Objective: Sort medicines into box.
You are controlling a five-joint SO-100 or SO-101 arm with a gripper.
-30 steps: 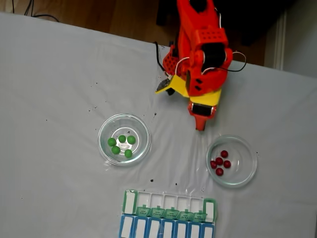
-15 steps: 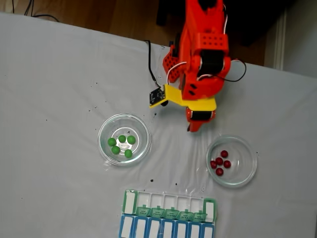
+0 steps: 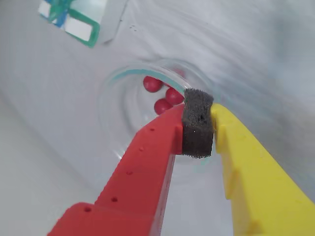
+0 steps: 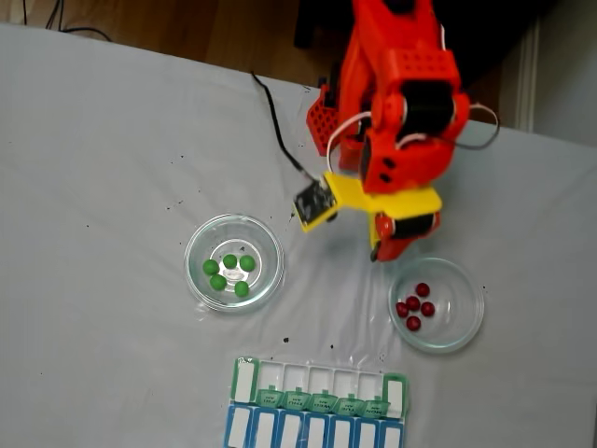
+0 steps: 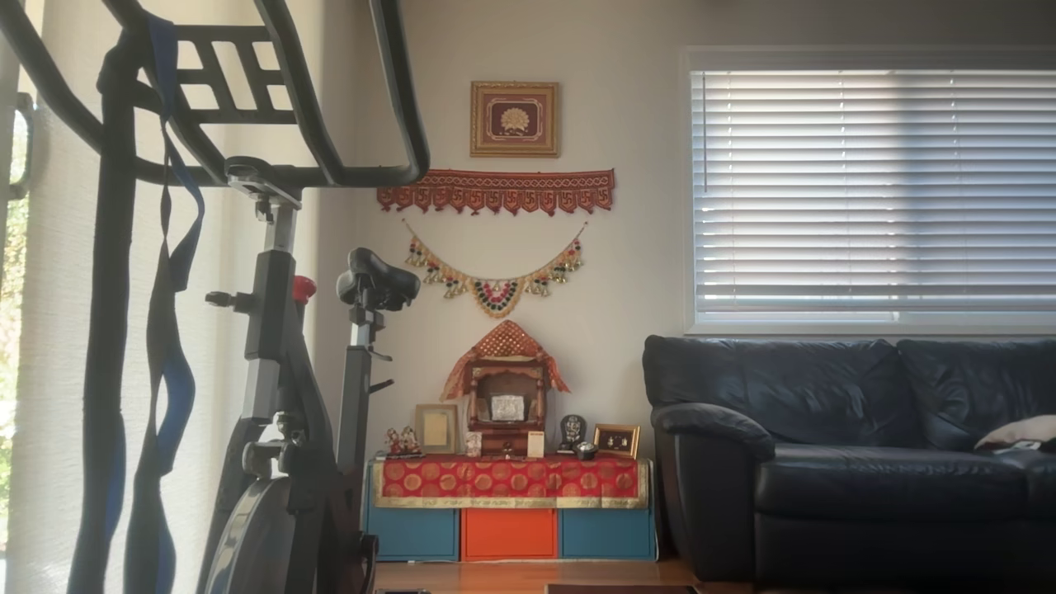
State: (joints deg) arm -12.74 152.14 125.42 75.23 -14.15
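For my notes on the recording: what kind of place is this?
Most likely a home living room: a dark leather sofa, a black exercise bike and a small decorated wooden shrine under a framed wall picture.

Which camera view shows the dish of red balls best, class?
The fixed view: the whole glass dish and five red balls show unobstructed. The wrist view is closer, but blurred, with the gripper covering part. The other view faces a living room.
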